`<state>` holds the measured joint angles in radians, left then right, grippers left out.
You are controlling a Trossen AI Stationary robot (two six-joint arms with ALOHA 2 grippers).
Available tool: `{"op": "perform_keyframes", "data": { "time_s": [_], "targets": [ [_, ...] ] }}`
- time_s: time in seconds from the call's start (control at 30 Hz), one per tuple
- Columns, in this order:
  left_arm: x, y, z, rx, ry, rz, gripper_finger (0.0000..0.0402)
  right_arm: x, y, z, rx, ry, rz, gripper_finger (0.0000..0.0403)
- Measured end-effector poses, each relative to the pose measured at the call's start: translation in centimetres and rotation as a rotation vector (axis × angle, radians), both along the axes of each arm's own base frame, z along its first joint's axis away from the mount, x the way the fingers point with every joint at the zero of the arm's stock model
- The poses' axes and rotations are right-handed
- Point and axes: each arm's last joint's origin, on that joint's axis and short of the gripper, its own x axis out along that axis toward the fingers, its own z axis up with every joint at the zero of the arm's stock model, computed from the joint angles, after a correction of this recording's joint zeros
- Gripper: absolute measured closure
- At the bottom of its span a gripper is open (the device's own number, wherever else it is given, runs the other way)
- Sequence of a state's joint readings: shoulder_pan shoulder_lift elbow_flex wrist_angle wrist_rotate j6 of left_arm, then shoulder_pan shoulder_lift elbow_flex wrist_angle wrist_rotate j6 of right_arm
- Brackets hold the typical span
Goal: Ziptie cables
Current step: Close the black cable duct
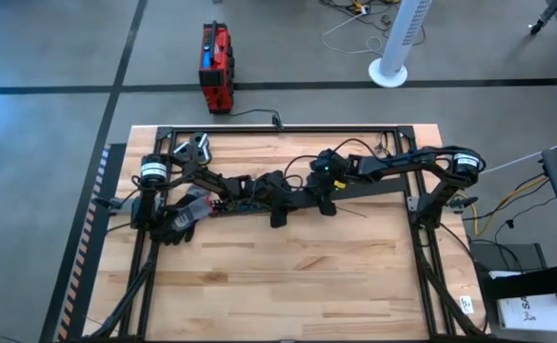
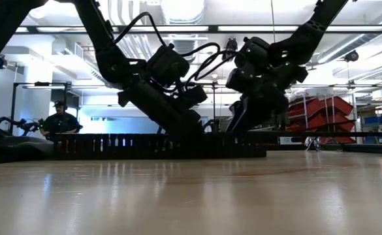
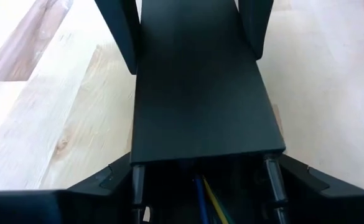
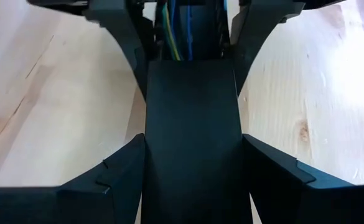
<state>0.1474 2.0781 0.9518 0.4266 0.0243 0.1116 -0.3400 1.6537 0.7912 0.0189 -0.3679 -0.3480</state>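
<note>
We see two dark robot arms reaching toward each other over a pale wooden counter (image 1: 288, 276), meeting near its middle. Between them lies one long black comb-toothed plastic duct (image 2: 158, 145), stretched across the counter, with one flat black lid (image 4: 193, 137) resting along its top.

The left hand (image 3: 194, 25) sits over the duct, its two dark fingers (image 3: 122, 31) spread apart on either side of the lid, close against its edges. We cannot tell whether they are pressing on it.

The right hand (image 4: 193, 180) faces it from the other end, its two fingers likewise parted and straddling the same lid, one on each side.

The thin floppy cables (image 4: 177, 28) lie inside the duct, visible only where the lid ends. In the right wrist view we count about three: one yellow-green and two blue. In the left wrist view, one blue and one yellow-green show.

One red box (image 1: 215, 67) stands on the grey floor beyond the counter. One seated person (image 2: 60, 121) appears far off in the room.
</note>
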Motion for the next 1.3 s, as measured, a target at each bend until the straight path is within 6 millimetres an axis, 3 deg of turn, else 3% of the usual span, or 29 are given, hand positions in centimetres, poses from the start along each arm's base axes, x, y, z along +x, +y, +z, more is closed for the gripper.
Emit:
{"op": "perform_keyframes", "data": {
  "time_s": [0.27, 0.6, 0.8, 1.07, 1.3],
  "targets": [
    [-0.1, 0.1, 0.0, 0.005, -0.003, 0.007, 0.0176, 1.4, -0.1, -0.4, 0.020, -0.001, -0.002, 0.0185],
    [0.3, 0.2, 0.5, 0.005, -0.053, 0.020, 0.0174, 3.0, 0.0, 0.6, -0.018, -0.041, -0.020, 0.0185],
    [0.3, 0.3, 2.4, 0.008, -0.087, 0.024, 0.0177, 3.6, 0.2, 0.2, -0.031, -0.040, -0.021, 0.0185],
    [-1.7, 0.0, 5.2, 0.007, -0.037, 0.024, 0.0128, 3.3, 0.1, -0.1, -0.040, -0.028, -0.026, 0.0185],
    [-4.3, -0.3, 4.7, -0.019, 0.084, 0.063, 0.0126, 3.1, 0.1, -0.2, -0.052, -0.008, -0.029, 0.0185]
  ]
}}
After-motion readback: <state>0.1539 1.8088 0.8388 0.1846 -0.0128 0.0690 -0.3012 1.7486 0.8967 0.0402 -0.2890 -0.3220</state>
